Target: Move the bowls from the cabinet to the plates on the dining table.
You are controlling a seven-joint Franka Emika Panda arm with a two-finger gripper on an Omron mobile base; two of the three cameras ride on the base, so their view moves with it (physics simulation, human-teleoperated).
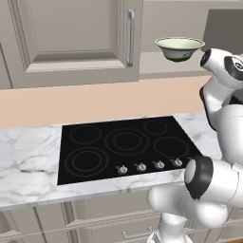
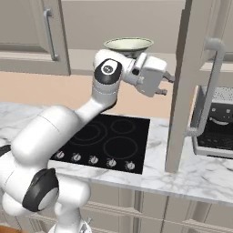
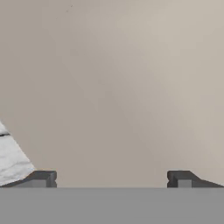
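Observation:
A pale cream-green bowl with a dark green band stands upright on the shelf of the open cabinet. The same bowl shows just behind and above my wrist. My gripper sits below and to the right of the bowl, apart from it, pointing sideways at the inside of the swung-out cabinet door. Its fingertips stand wide open with nothing between them and face a plain beige panel. The plates and the dining table are out of view.
A black cooktop is set into the marble counter under the cabinet. The neighbouring cabinet door is closed. The open door's bar handle juts out near my hand. A dark appliance sits at the right.

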